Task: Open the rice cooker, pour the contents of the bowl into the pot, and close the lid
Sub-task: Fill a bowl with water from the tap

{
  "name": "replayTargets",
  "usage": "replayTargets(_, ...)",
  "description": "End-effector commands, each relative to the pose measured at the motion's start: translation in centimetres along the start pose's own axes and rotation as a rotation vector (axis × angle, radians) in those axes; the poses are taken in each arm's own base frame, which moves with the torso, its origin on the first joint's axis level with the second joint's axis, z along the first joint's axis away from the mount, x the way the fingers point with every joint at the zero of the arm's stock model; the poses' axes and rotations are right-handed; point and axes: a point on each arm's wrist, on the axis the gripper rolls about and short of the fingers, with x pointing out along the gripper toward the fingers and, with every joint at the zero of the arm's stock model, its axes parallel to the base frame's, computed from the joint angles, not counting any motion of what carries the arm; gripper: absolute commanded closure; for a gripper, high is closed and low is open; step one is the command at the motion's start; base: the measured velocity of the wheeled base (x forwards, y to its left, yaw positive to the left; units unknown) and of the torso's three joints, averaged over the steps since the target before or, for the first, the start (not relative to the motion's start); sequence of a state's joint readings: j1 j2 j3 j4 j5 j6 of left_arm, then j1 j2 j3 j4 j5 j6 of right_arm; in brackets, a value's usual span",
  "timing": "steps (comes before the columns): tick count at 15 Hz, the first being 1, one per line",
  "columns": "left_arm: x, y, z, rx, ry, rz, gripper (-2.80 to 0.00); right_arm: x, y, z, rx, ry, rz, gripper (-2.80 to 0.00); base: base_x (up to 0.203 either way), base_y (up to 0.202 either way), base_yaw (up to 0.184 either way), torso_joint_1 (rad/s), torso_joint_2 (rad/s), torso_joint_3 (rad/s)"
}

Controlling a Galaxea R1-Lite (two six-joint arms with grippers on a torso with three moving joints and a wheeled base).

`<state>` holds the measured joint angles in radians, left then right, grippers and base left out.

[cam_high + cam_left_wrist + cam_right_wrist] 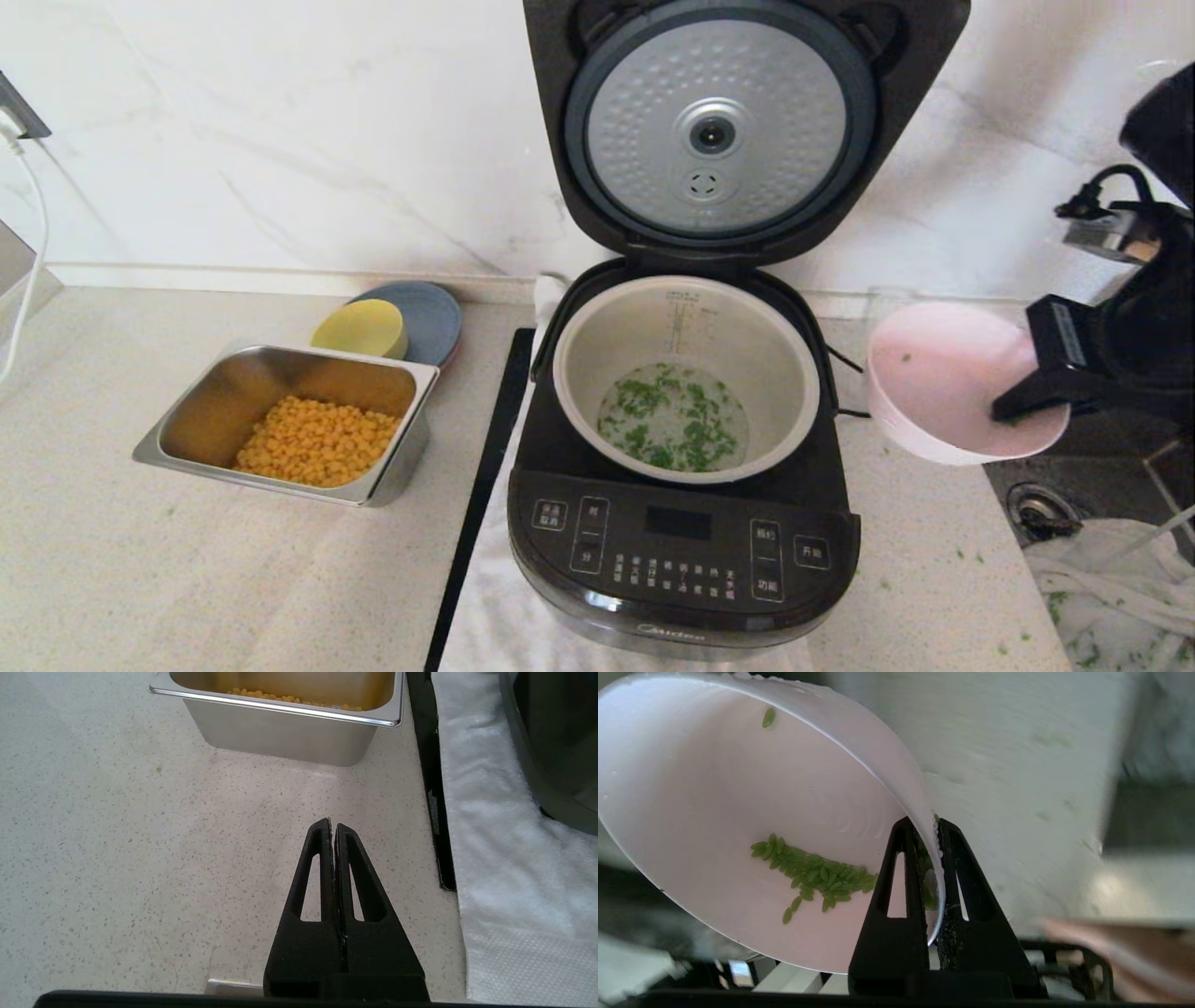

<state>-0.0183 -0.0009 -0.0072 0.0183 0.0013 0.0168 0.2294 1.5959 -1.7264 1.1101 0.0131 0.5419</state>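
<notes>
On the left of the worktop (112, 560), a steel tray (392, 471) holds yellow corn, and the left gripper (332, 828) hangs nearby, fingers pressed together on nothing. The glossy black rice cooker (681, 551), marked "Midea", stands mid-worktop with its lid (719, 126) raised; green bits float in the pot (597, 336). To its right, the right gripper (928, 826) has its fingers clamped on the rim of the tilted pink bowl (934, 369).
</notes>
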Motion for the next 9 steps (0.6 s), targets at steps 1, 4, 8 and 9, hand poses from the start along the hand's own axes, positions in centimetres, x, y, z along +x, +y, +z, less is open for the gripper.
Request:
replayTargets(1, 0.0, 0.0, 0.0, 0.0, -0.003, 0.0, 0.0, -0.6, -5.2, 0.1, 0.153, -0.012, -0.058, 0.0, 0.0, 0.0, 0.0, 0.0, 0.0, 0.0)
replayTargets(4, 0.0, 0.0, 0.0, 0.0, -0.003, 0.0, 0.0, 0.0, -12.0, 1.2, 0.347, -0.055, -0.104, 0.0, 0.0, 0.0, 0.0, 0.0, 0.0, 0.0)
replayTargets(8, 0.0, 0.0, 0.0, 0.0, -0.003, 0.0, 0.0, 1.6, -22.6, 1.6, 0.595, -0.095, -0.129, 0.0, 0.0, 0.0, 0.0, 0.0, 0.0, 0.0)
replayTargets(9, 0.0, 0.0, 0.0, 0.0, -0.002, -0.001, 0.0, 2.3, -25.6, 1.6, 0.656, -0.103, -0.127, 0.0, 0.0, 0.0, 0.0, 0.0, 0.0, 0.0)
